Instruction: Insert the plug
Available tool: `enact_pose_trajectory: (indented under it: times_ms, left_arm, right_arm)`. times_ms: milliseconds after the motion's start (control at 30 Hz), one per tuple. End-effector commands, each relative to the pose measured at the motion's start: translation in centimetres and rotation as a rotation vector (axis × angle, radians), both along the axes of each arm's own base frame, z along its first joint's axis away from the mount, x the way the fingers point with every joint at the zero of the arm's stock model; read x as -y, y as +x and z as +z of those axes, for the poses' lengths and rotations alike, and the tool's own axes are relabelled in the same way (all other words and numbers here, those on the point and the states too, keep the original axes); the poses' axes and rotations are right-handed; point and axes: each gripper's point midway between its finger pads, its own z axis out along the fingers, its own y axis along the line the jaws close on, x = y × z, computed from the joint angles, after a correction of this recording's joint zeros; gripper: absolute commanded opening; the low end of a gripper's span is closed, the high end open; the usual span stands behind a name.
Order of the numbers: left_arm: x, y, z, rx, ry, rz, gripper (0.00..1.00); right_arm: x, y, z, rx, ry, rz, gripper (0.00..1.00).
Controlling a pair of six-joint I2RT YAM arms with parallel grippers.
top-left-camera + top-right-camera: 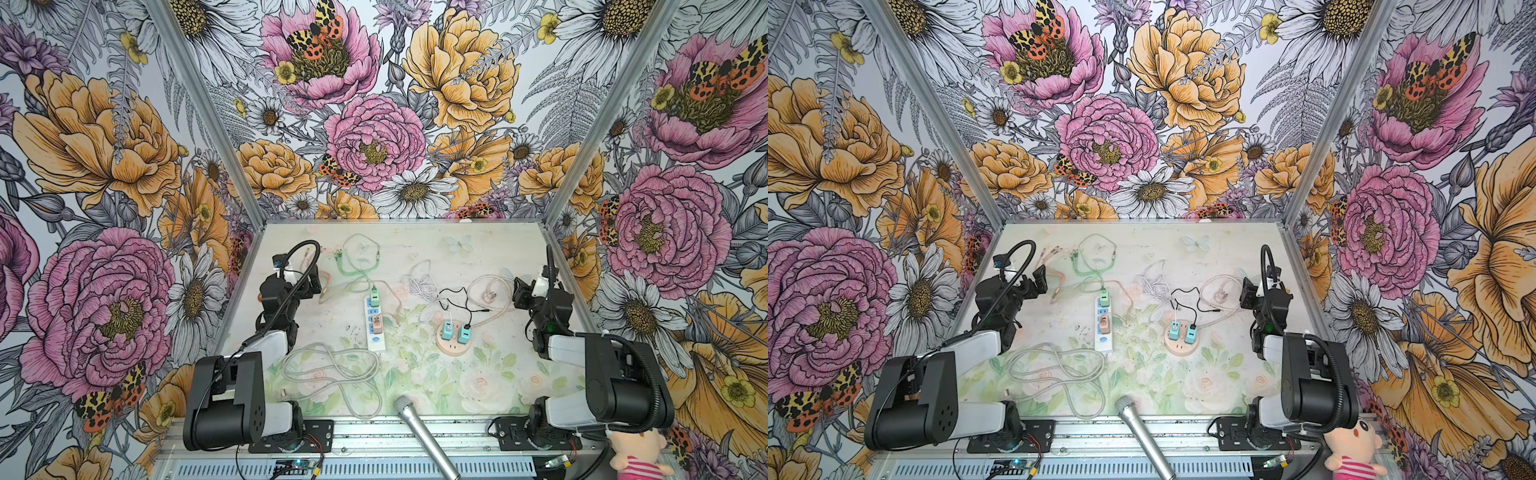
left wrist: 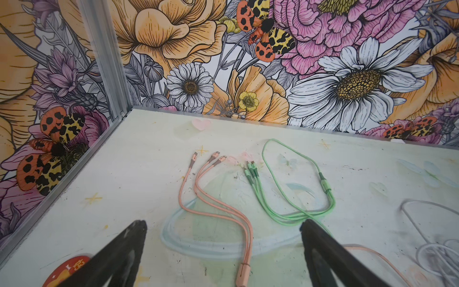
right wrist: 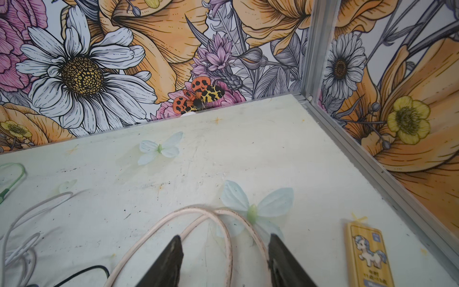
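so both arms hang up off the pale floral-print surface [image 1: 478, 257], one at each side of the frame in both top views. left fingers [image 2: 124, 248] are spread wide with nothing between them, above the salmon-pink three-headed cable [image 2: 241, 273] and the mint-green three-headed cable [image 2: 324, 185]. right fingers [image 3: 169, 261] sit about half apart, also gripping nothing, with a loop of pale pink round cord [image 3: 193, 210] lying on the surface under them. the peach-coloured plug [image 1: 377, 326] is seated in the long white power strip [image 1: 376, 343] just left of the frame's centre, with a mint-green plug [image 1: 374, 297] at the strip's far end, past an empty socket. right of centre there's a round peach-coloured socket hub [image 1: 451, 350] with two teal plugs [image 1: 448, 330] stuck in it. the pale cord's own plug end [image 1: 485, 296] lies loose on the surface near the right fingers, and a grey cord [image 1: 328, 345] is coiled toward the lower left of the surface
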Motion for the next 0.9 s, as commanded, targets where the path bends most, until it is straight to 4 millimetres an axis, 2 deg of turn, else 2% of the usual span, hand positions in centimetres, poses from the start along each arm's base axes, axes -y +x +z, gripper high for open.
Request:
enact_pose_trajectory:
  times_ms: [0, 100, 233, 333, 367, 400, 867]
  left_arm:
    - [0.6, -0.1, -0.5, 0.041, 0.045, -0.026, 0.99]
    - [1.0, 0.3, -1.5, 0.025, 0.055, -0.035, 0.99]
    - [1.6, 0.9, -3.0, 0.013, 0.078, -0.055, 0.99]
    - [0.9, 0.8, -3.0, 0.029, 0.056, -0.036, 0.99]
    - [0.9, 0.7, -3.0, 0.022, 0.055, -0.031, 0.99]
    - [0.8, 0.8, -3.1, 0.021, 0.054, -0.023, 0.99]
    - [0.8, 0.8, -3.1, 0.021, 0.057, -0.019, 0.99]
  right_arm:
    - [-1.0, 0.2, 1.2, 0.08, -0.061, 0.031, 0.56]
    - [-2.1, 0.0, 0.5, 0.096, -0.106, 0.059, 0.57]
    - [-2.4, 0.4, -0.1, 0.072, -0.128, 0.051, 0.58]
    - [-2.4, 1.2, -0.4, 0.031, -0.133, 0.046, 0.68]
    - [-2.2, 1.6, -0.5, 0.02, -0.131, 0.033, 0.95]
    - [-1.9, 1.8, -0.7, 0.0, -0.126, 0.015, 0.99]
    - [-1.9, 1.8, -0.7, -0.002, -0.131, 0.018, 0.99]
